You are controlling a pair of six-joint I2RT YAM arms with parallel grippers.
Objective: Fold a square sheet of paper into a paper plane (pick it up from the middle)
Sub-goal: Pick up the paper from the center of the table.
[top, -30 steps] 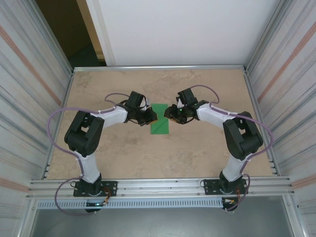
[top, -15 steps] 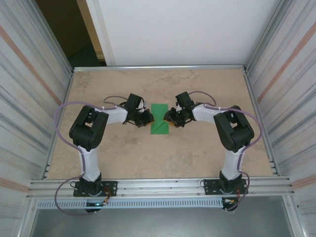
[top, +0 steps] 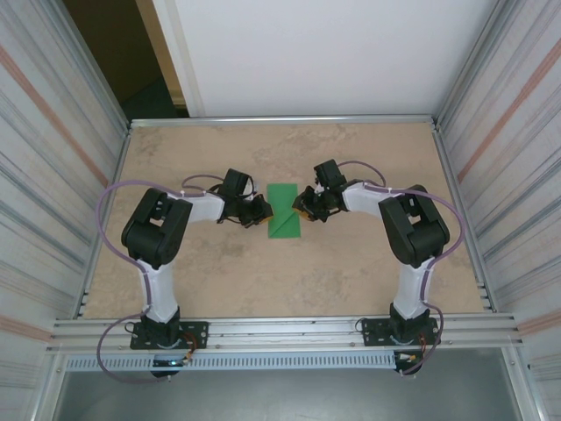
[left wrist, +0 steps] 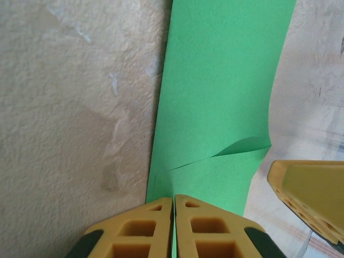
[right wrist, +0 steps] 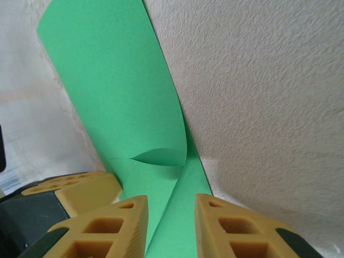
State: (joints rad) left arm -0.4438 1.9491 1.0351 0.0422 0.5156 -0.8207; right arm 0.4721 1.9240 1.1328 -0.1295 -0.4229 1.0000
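Now my left gripper (left wrist: 173,199), jaws pressed together, meets the paper (left wrist: 220,97); my right gripper (right wrist: 171,201) straddles its edge, jaws spread.

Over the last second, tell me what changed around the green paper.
Both arms drew their elbows in toward the middle, and the right hand narrowed its fingers over an edge of the green paper without closing. The left hand stayed shut on the paper, which lies where it was.
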